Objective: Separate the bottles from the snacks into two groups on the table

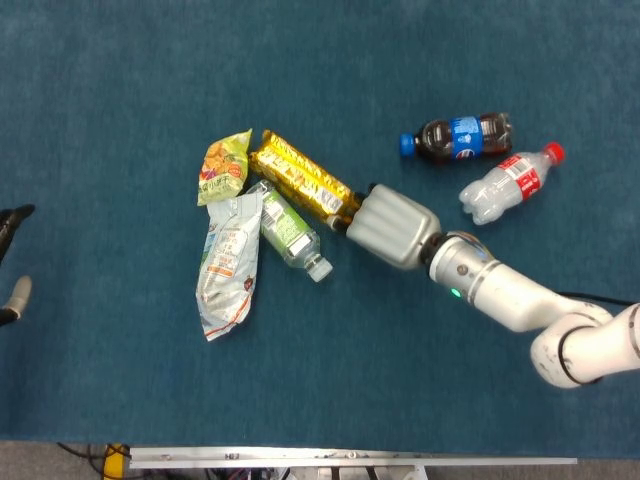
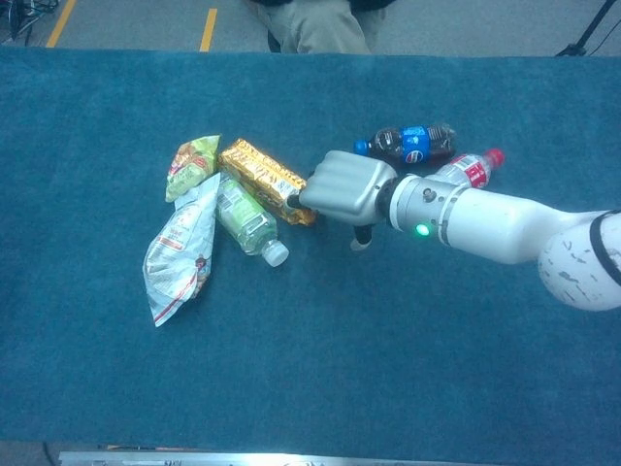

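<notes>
Right robot hand at the gold bar's end

The tabletop (image 1: 120,60) is covered in blue cloth. The right robot hand (image 1: 392,228) reaches in from the right edge, its grey back up and its fingertips against the right end of the gold snack bar (image 1: 303,187); whether it grips the bar or only touches it cannot be told. The silver snack bag (image 1: 228,264) lies left of centre, long and crumpled. The green-labelled bottle (image 1: 288,232) lies beside it, white cap toward the near edge. Toward the far right lie the clear red-capped bottle (image 1: 510,183) and the dark blue-capped cola bottle (image 1: 456,137). The small yellow-green snack bag (image 1: 225,167) touches the silver bag's top. At the left edge, dark parts of the left robot hand (image 1: 12,262) show; its state cannot be told.
</notes>
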`<control>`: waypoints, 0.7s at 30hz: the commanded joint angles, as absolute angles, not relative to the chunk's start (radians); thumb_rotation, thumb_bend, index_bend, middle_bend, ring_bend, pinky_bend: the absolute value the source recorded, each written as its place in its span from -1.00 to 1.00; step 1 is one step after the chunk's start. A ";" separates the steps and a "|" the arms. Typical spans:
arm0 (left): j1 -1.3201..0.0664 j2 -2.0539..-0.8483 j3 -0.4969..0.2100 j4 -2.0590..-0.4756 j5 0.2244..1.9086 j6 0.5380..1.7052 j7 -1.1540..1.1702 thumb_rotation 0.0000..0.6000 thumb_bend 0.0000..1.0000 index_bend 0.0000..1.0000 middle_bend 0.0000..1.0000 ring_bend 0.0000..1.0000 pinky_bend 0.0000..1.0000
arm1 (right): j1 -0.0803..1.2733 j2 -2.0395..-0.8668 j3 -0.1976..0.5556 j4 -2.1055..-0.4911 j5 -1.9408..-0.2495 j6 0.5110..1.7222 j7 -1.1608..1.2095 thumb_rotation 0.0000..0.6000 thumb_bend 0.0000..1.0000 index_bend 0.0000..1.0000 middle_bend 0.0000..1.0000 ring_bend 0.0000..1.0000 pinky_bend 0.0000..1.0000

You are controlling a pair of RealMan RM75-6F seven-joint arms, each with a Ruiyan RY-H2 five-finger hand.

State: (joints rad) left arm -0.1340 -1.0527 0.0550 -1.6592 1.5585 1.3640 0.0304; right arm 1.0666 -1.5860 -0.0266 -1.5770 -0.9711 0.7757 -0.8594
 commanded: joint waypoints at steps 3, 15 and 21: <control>-0.133 -1.053 0.056 -1.660 1.560 1.365 0.031 1.00 -0.19 -0.80 -0.61 -0.62 -0.71 | 1.086 -1.626 0.014 -1.496 -0.878 0.798 -0.873 1.00 -0.78 -0.63 -0.27 -0.40 -0.13; -0.128 -1.042 0.057 -1.678 1.561 1.373 0.045 1.00 -0.19 -0.80 -0.61 -0.62 -0.71 | 1.139 -1.731 0.098 -1.302 -0.727 0.797 -0.859 1.00 -0.78 -0.63 -0.27 -0.40 -0.13; -0.126 -1.034 0.054 -1.684 1.558 1.376 0.050 1.00 -0.19 -0.80 -0.61 -0.62 -0.71 | 1.120 -1.662 0.093 -1.412 -0.796 0.805 -0.800 1.00 -0.78 -0.63 -0.28 -0.40 -0.13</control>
State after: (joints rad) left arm -0.1260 -1.0342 0.0542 -1.6842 1.5579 1.3766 0.0503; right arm 1.1302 -1.6979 0.0978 -1.3587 -0.7589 0.8004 -0.8292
